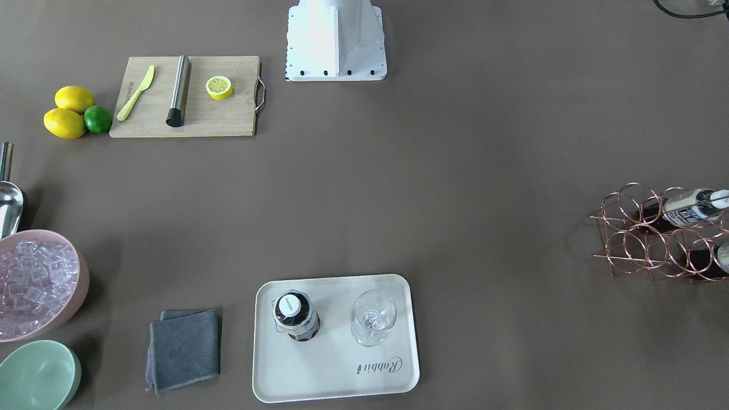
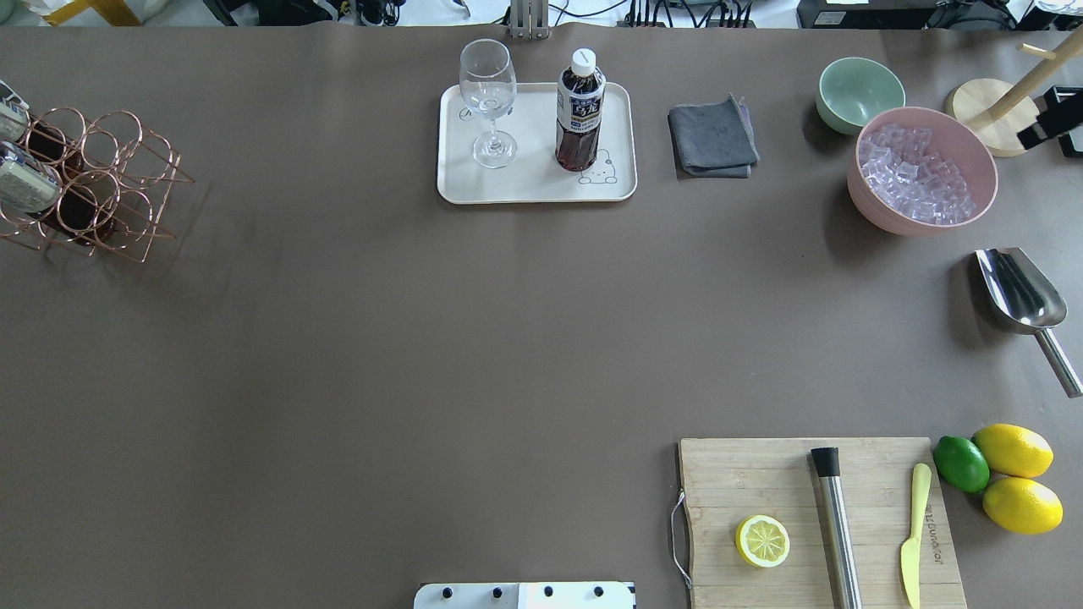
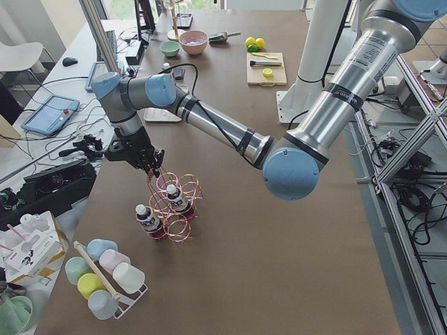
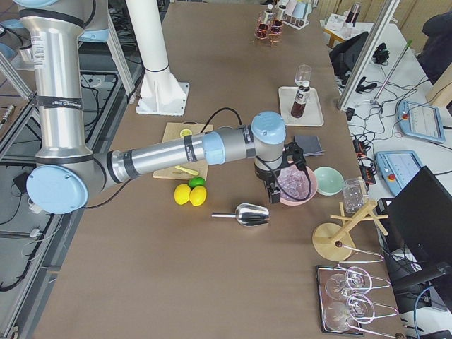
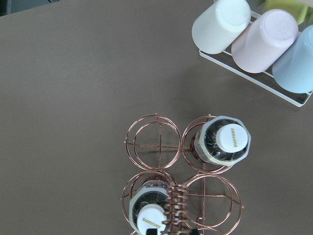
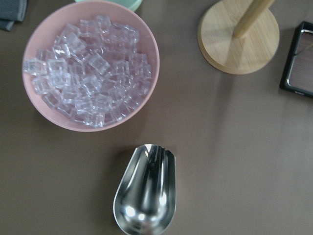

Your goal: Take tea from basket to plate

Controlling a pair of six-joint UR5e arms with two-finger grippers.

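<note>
One tea bottle (image 1: 295,315) stands upright on the cream plate (image 1: 319,373), beside a wine glass (image 1: 373,316). The copper wire basket (image 5: 156,145) holds two more tea bottles, one (image 5: 225,141) in a far ring and one (image 5: 149,216) beside the coiled handle (image 5: 176,205). In the exterior left view my left gripper (image 3: 149,169) hangs right over that handle; I cannot tell whether it is open or shut. My right gripper (image 4: 272,192) hovers between the ice bowl and the scoop, state unclear.
A pink bowl of ice (image 6: 90,68), a metal scoop (image 6: 145,196) and a wooden stand (image 6: 239,36) lie below the right wrist. A rack of cups (image 5: 254,44) sits near the basket. A grey cloth (image 2: 713,135), green bowl (image 2: 859,93) and cutting board (image 2: 812,516) are also here.
</note>
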